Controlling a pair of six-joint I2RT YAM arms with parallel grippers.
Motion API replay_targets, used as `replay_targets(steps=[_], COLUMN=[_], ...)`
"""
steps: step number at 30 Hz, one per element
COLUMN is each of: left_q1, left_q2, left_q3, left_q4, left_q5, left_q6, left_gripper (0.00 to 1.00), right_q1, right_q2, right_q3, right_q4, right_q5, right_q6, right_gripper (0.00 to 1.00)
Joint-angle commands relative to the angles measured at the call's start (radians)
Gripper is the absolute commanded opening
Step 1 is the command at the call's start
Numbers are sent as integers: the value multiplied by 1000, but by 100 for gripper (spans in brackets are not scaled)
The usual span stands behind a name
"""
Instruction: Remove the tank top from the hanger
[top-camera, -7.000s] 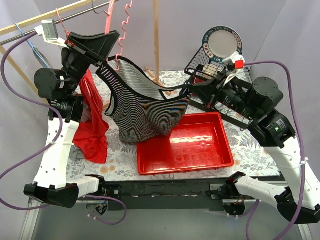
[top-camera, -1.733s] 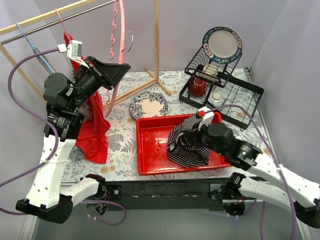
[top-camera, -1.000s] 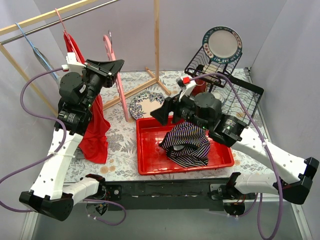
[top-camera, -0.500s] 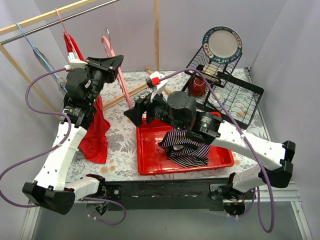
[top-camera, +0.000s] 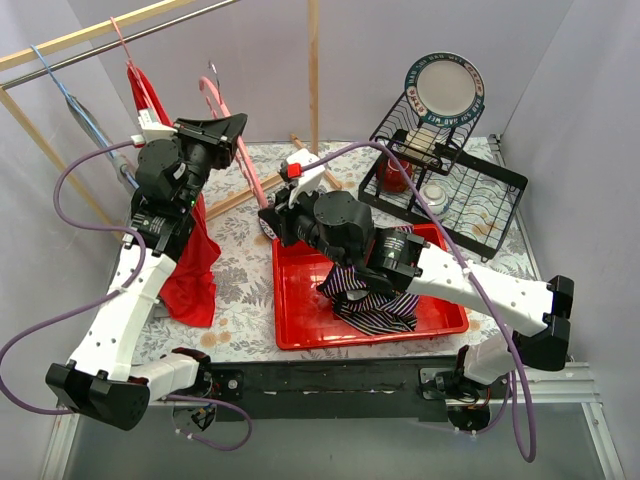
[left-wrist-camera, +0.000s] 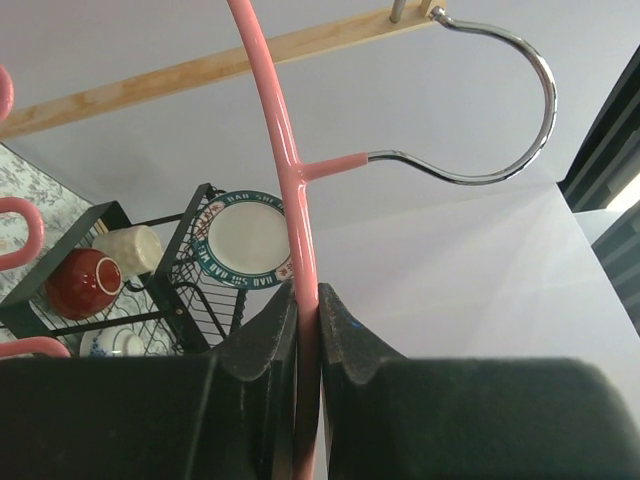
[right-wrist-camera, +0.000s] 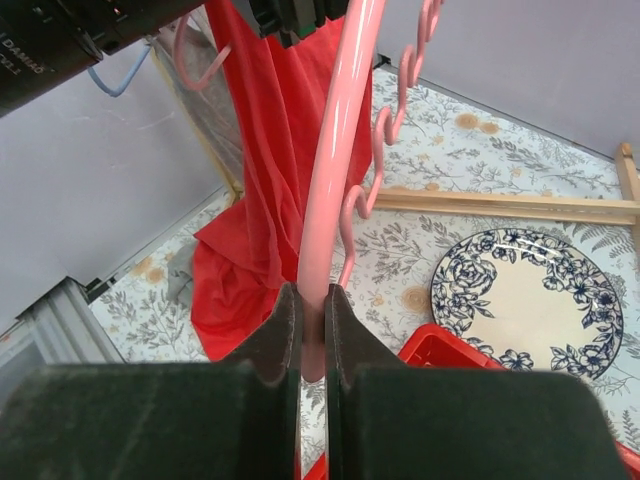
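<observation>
The black-and-white striped tank top (top-camera: 375, 290) lies crumpled in the red tray (top-camera: 300, 330), off the hanger. The bare pink hanger (top-camera: 245, 160) is held slanted above the table. My left gripper (top-camera: 234, 124) is shut on its upper part, just below the metal hook (left-wrist-camera: 500, 100), as the left wrist view (left-wrist-camera: 306, 305) shows. My right gripper (top-camera: 270, 212) is shut on the hanger's lower arm, seen pinched between the fingers in the right wrist view (right-wrist-camera: 312, 310).
A red garment (top-camera: 185, 250) hangs from the rail at left, also visible in the right wrist view (right-wrist-camera: 265, 150). A floral plate (right-wrist-camera: 530, 300) lies behind the tray. A black dish rack (top-camera: 445, 170) with plate and cups stands back right. A wooden rack post (top-camera: 313, 80) rises behind.
My right gripper left the tank top in the tray, swung left and up, and closed on the hanger's lower arm. My left gripper kept hold of the hanger, lowering and tilting it.
</observation>
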Motion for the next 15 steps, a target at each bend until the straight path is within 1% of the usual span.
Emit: replay_targets(steps=[1,2,4,5,6,8,9,11,12,14,15], left_q1=[2,2,2,2,2,2,2,2,0,2,0], left_q2=[-62,-70,-76,-87,-93,-110,-127,-148,-176,-202,-219], left_q3=[-5,-10,-21,-25,-30,-42,-44,-61,-67,-85,-103], left_q4=[58,67,74,83,87,89,89,83,83,77,74], left_q5=[-4,10,22,36,41,44,76,93,117,143,159], left_q6=[25,30,41,47,54,77,88,117,127,163,185], left_gripper=[1,11,22,32,35,46,58,68,80,92,96], right_q1=[-16,-16,-15,-16,-16,-16,-16,-21,-21,-39,-47], right_q2=[-58,-67,-72,-70,-70,-63,-61,-50,-43,-12,-6], right_q3=[-55,-56,-53,-41,-32,2,16,43,84,131,161], right_q4=[129,161,186,191,192,194,197,195,186,154,151], right_q5=[101,99,104,113,137,151,157,165,191,196,170], right_q6=[-57,-69,-106,-118,-130,-176,-193,-229,-261,-293,-301], right_gripper=[1,1,1,1,1,1,1,1,1,1,1])
